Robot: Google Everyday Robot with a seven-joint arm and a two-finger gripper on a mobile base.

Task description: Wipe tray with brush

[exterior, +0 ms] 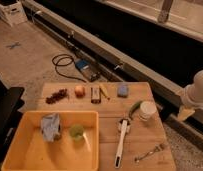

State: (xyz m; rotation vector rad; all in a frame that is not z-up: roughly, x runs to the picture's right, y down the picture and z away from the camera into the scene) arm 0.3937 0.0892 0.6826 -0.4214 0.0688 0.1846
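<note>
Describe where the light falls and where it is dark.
Camera view: warm light falls on the large yellow plastic tray and the wooden table; the strip behind them is dark; the gripper, at the right edge beyond the table, is lit.

The gripper (187, 111) hung open and empty off the worktop's (145, 165) edge, beyond a white cup (147, 110). That cup and a green pepper (135, 107) crowded the head of the brush (122, 142). A metal fork (150, 151) lay near its handle, and bare wood ran along the other side up to the tray (25, 150). Inside the tray, a crumpled cloth (51, 127) and a green cup (77, 133) filled the far part, leaving the near floor free.
</note>
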